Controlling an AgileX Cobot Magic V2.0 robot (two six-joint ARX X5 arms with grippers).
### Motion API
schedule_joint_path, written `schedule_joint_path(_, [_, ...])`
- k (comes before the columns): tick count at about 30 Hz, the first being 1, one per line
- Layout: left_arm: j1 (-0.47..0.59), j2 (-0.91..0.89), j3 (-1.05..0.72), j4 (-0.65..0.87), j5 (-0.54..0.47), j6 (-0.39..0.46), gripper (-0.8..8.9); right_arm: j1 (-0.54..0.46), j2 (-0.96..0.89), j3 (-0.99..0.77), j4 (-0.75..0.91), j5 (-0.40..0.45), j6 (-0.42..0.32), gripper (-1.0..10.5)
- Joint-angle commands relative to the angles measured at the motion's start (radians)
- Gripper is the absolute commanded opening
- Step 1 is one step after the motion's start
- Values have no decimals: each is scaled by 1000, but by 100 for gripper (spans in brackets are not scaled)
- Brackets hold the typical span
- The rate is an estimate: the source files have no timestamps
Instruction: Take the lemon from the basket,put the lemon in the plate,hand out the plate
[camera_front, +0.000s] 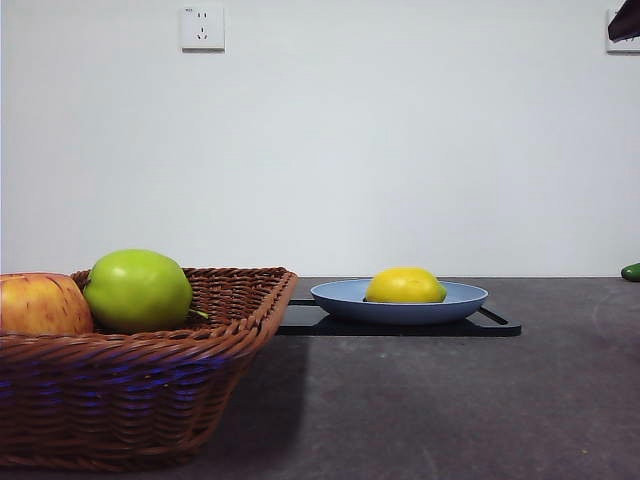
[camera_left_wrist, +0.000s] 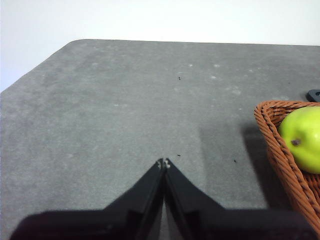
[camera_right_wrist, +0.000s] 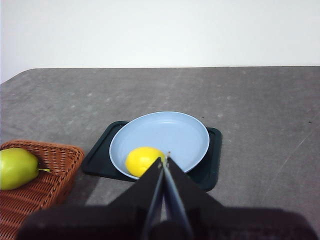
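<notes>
Two of three steps look done: lemon (camera_front: 405, 286) sits in the plate (camera_front: 460, 300), off-centre, toward the basket-side rim in the right wrist view, resting on the plate floor and touching nothing else. Plate sits on a black tray (camera_front: 495, 325) on the worktop (camera_front: 450, 410), just beside the basket (camera_front: 130, 400) but apart from it.

Basket holds a green apple (camera_front: 137, 290) and a red-yellow apple (camera_front: 40, 305), side by side; no lemon left in it.

Right gripper (camera_right_wrist: 164, 161) hovers high, well to the right of the plate, jaws pressed together, holding nothing. Only a dark tip of an arm shows at the top corner in the front view. Left gripper (camera_left_wrist: 163, 163) waits over bare worktop beside the basket, jaws also pressed together, empty.

Step in hand, my read: hand out the plate. Next move calls for the right gripper to spread, reach over to the rim on a side clear of the lemon, pinch the rim edge, and lift level. Lemon is smooth and oval, so any tilt likely rolls it off. Tray may drag along if the plate sticks.

Writing: none readable. Wall socket (camera_front: 202, 27) has a small mark, too small to read.
</notes>
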Motion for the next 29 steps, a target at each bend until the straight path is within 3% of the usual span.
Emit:
schedule_joint_path(1, [3, -3, -12, 4, 3, 9, 9, 7, 3, 10, 9, 3, 9, 3])
schedule_joint_path(4, [3, -3, -12, 4, 3, 9, 9, 7, 3, 10, 8, 4, -3, 3])
schedule_joint_path(9, [3, -3, -12, 4, 3, 9, 9, 3, -7, 4, -6, -1, -211, 3])
schedule_joint_path(12, [3, -3, -12, 4, 3, 9, 9, -68, -49, -14, -3, -21, -277, 3])
schedule_joint_path(18, [3, -3, -12, 4, 3, 9, 9, -389, -208, -159, 32, -342, -246, 3])
schedule_joint_path(24, [3, -3, -12, 4, 1, 9, 9, -602, -355, -323, 95, -401, -215, 3])
schedule_joint_path(29, [3, -3, -12, 4, 1, 9, 9, -671, -414, -415, 129, -427, -198, 3])
